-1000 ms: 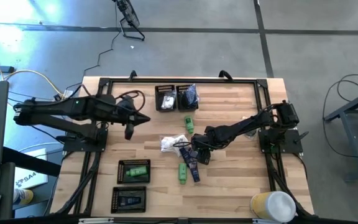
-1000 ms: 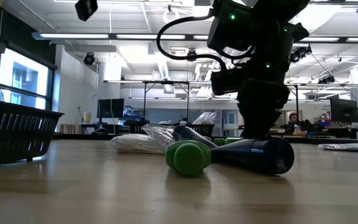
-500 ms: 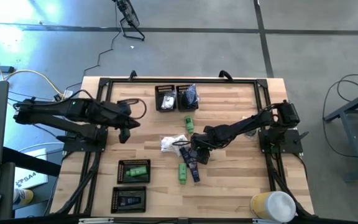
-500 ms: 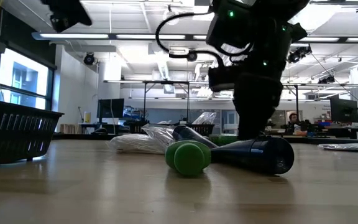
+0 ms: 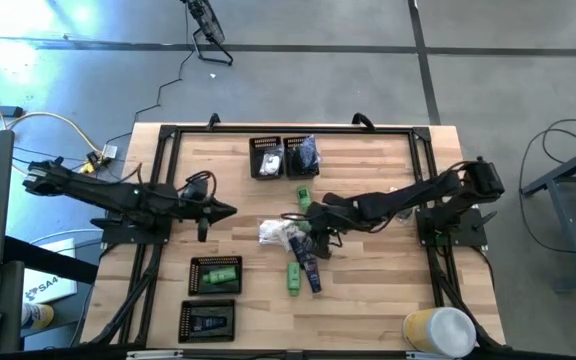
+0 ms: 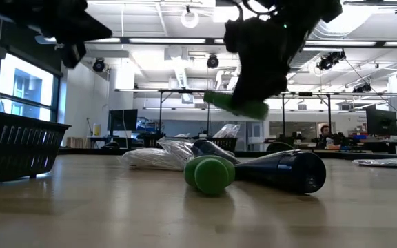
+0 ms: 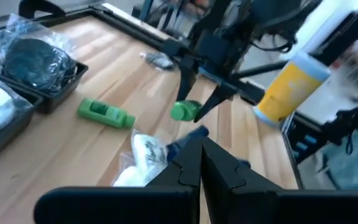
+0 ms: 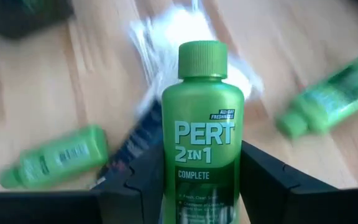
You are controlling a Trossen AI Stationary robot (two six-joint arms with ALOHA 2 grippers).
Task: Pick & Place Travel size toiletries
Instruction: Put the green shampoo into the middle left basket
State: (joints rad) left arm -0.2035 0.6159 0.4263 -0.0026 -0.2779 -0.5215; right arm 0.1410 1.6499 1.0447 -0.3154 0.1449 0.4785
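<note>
Item: bright green plastic shampoo bottle (image 8: pixel 202 130), screw cap, rigid, light, smooth-sided and likely slippery; best taken mid-body. Clamped across its lower body in the right gripper (image 8: pixel 201 180), lifted clear above the white crinkly packet (image 5: pixel 273 232). Left gripper (image 5: pixel 230 210) closed, empty, well apart.

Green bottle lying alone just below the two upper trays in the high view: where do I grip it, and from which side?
Grip the green bottle across the middle of its body, coming straight down from above. It lies flat on the table, apart from the other pieces, with bare wood along both long sides for the fingers.
</note>
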